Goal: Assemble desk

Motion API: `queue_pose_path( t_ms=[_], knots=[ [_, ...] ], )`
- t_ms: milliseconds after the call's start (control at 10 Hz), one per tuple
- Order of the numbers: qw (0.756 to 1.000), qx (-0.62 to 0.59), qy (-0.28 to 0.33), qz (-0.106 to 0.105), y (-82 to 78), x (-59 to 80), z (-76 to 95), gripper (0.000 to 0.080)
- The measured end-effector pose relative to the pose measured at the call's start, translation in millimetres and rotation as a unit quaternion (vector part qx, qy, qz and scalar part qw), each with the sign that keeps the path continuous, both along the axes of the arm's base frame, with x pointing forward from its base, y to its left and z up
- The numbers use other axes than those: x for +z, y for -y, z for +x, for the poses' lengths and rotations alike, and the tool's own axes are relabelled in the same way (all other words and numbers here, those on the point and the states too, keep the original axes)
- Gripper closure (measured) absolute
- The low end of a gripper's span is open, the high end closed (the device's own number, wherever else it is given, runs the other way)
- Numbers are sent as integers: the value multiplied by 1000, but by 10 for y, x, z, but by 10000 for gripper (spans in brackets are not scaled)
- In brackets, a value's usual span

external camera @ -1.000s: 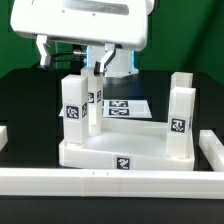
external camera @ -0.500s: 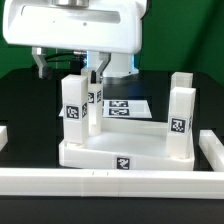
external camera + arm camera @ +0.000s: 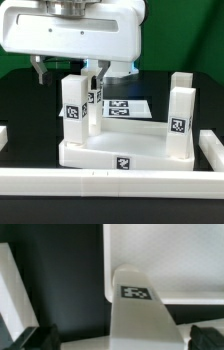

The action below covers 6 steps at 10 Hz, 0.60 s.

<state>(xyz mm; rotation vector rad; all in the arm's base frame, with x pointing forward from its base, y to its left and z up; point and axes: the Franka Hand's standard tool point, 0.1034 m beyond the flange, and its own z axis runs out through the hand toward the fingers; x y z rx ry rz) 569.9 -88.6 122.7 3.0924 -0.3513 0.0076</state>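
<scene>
The desk slab [image 3: 95,155] lies flat with four square legs standing upright in its corner sockets. My gripper [image 3: 70,70] is open and hangs right over the top of the leg [image 3: 73,108] at the exterior view's left front, one finger on each side of it and not closed on it. A second leg [image 3: 95,96] stands just behind, and two more legs are at the right. In the wrist view the tagged leg [image 3: 137,308] runs between my dark fingertips [image 3: 40,338], with the slab's rim [image 3: 165,258] beyond; the gripper [image 3: 125,341] straddles it.
White border rails run along the front [image 3: 110,182], the right [image 3: 212,150] and the left [image 3: 3,135]. The marker board [image 3: 128,107] lies flat behind the slab. The arm's white body fills the top of the exterior view.
The gripper has come down. Its jaws stayed open.
</scene>
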Motion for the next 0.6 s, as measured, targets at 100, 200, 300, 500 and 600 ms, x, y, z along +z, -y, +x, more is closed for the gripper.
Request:
queue_pose_path(
  t_ms=[100,200,300,500,600],
  knots=[
    [1000,2,-2,1,-24,-2,16,150],
    [1000,2,-11,5,-42,9,21,150],
    [1000,3,-16,6,-47,13,18,150],
    [998,1,-65,22,-70,21,-16,150],
    [998,2,-65,21,-66,19,18,150]
  ],
)
